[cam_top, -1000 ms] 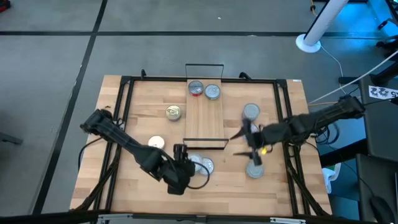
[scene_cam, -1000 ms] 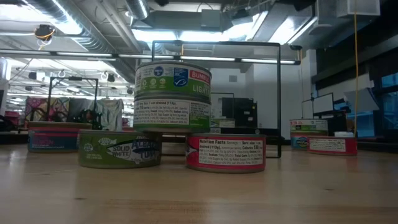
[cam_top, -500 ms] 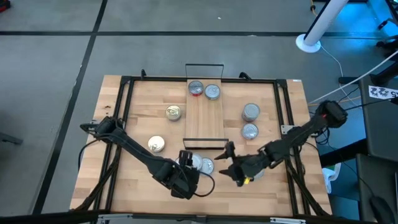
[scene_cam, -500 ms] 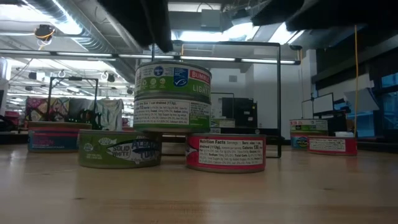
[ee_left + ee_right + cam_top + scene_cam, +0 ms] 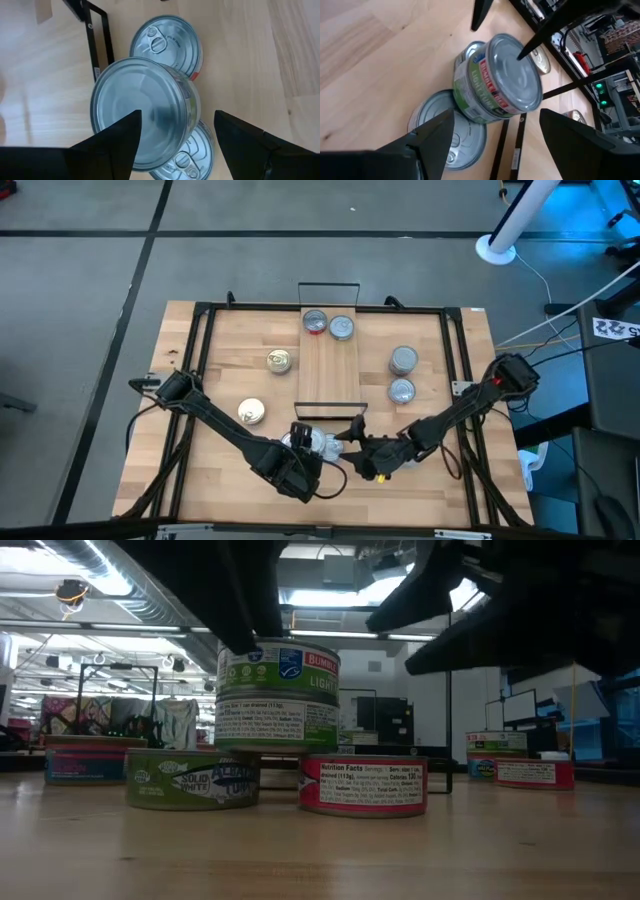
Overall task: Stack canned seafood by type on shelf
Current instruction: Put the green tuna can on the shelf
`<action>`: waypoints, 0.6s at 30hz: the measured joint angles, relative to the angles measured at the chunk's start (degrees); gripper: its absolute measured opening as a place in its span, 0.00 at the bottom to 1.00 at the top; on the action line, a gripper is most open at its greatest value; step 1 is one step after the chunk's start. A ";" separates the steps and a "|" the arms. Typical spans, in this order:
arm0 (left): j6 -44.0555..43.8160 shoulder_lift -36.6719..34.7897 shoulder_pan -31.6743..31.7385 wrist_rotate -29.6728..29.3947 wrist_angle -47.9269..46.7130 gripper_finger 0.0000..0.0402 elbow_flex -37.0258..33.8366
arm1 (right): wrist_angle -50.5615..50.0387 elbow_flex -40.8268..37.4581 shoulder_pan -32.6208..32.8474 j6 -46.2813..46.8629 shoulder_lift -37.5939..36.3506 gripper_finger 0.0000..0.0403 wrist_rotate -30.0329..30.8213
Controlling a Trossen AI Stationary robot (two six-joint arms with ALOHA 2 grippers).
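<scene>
High view: the left gripper [image 5: 300,448] and the right gripper [image 5: 352,442] both hang over a cluster of tins [image 5: 318,443] at the near end of the shelf [image 5: 330,375], just outside its wire frame [image 5: 330,413]. Two tins [image 5: 329,325] already sit at the shelf's far end; two more [image 5: 402,375] lie on the table to the right and two [image 5: 265,386] to the left. Low view: two stacked green-label tins rest on top of a lower green tin [image 5: 193,778] and a red-label tin [image 5: 363,784]. Left wrist view: the left fingers [image 5: 112,142] stand open, straddling the top tin [image 5: 142,110] without touching it. Right wrist view: the right fingers [image 5: 427,140] also stand open, empty. Judgement: centre the left jaws across the top tin's side wall, close squarely, and lift straight up so the lower tins stay put. The wire frame and the close right gripper restrict clearance.
</scene>
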 joint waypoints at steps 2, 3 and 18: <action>0.07 0.00 -0.02 -0.07 -0.08 0.59 0.00 | 0.24 0.00 0.00 0.04 0.54 0.73 0.00; 0.07 0.00 -0.02 -0.05 -0.18 0.57 0.00 | 0.42 0.00 0.00 0.07 0.75 0.73 0.06; 3.10 1.51 0.00 -1.38 -0.23 0.36 0.07 | 5.34 0.02 0.00 0.11 2.25 0.73 0.36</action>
